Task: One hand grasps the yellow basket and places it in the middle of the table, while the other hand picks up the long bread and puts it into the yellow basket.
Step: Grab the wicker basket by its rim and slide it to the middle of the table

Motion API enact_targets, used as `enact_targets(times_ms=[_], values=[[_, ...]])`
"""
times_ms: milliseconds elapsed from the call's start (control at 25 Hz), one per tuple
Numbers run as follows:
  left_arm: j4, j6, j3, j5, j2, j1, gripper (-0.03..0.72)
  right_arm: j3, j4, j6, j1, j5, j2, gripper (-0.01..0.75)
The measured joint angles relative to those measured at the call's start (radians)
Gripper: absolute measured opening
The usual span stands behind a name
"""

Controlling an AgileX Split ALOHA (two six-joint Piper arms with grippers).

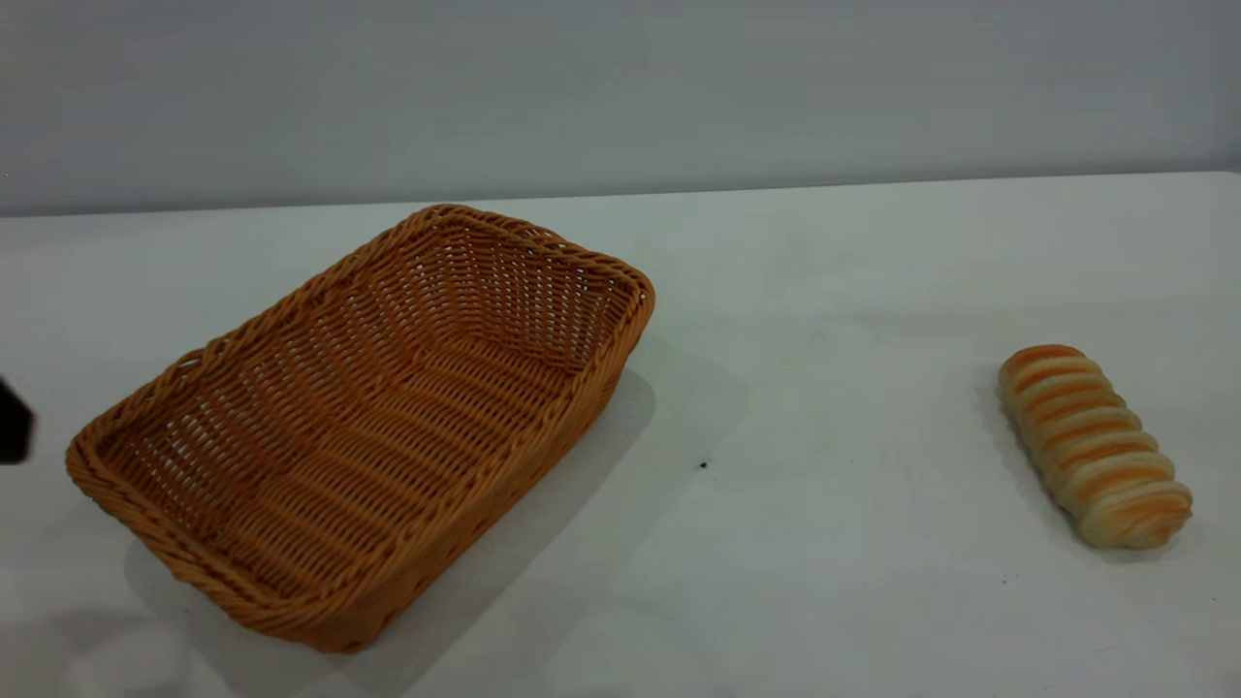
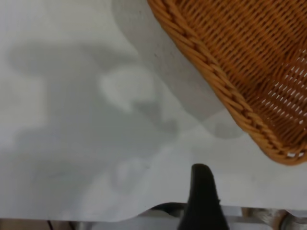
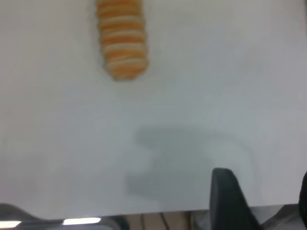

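The basket (image 1: 368, 427) sits empty on the white table (image 1: 824, 320), turned at an angle, with a rounded corner of its braided rim lying nearest my left claw (image 2: 204, 191). That claw is over bare tabletop just off that corner, close to it but not touching. Only one black finger (image 2: 202, 184) of it shows from my left wrist, so I cannot tell how far it is open; nothing is seen in its hold. From outside, only a small black piece of it (image 1: 14, 422) shows at the edge, beside the low end of the basket.

The bread (image 1: 1096, 446) lies flat on the table on my right side, well apart from the basket, with open tabletop between the two. From my right wrist, it (image 3: 121, 38) lies ahead and to the left of my right claw (image 3: 261, 191), its rounded end pointing back toward me, with a stretch of bare table in between. Two black fingers (image 3: 225, 191) of that claw show, spread apart with a clear gap between them and nothing held there. A tiny dark speck dots the table between basket and bread.
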Motion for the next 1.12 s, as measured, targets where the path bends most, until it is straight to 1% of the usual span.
enact_targets(times_ms=[200, 360, 560, 800, 1000, 1120], values=[[-0.011, -0.047, -0.086, 0.013, 0.146, 0.0, 0.577, 0.0, 0.021, -0.002, 0.0, -0.032, 0.033, 0.396], [-0.011, -0.096, -0.151, 0.048, 0.241, 0.0, 0.537, 0.0, 0.024, -0.002, 0.0, -0.045, 0.033, 0.396], [-0.011, -0.108, -0.18, 0.067, 0.341, 0.0, 0.503, 0.0, 0.044, -0.008, 0.0, -0.054, 0.033, 0.396], [-0.012, -0.115, -0.186, 0.013, 0.451, 0.0, 0.501, 0.0, 0.072, -0.031, 0.0, -0.059, 0.033, 0.396], [-0.076, -0.114, -0.187, -0.059, 0.526, 0.0, 0.501, 0.0, 0.085, -0.044, 0.0, -0.071, 0.033, 0.396], [-0.098, -0.112, -0.195, -0.077, 0.544, 0.0, 0.499, 0.0, 0.091, -0.046, 0.0, -0.08, 0.033, 0.396]])
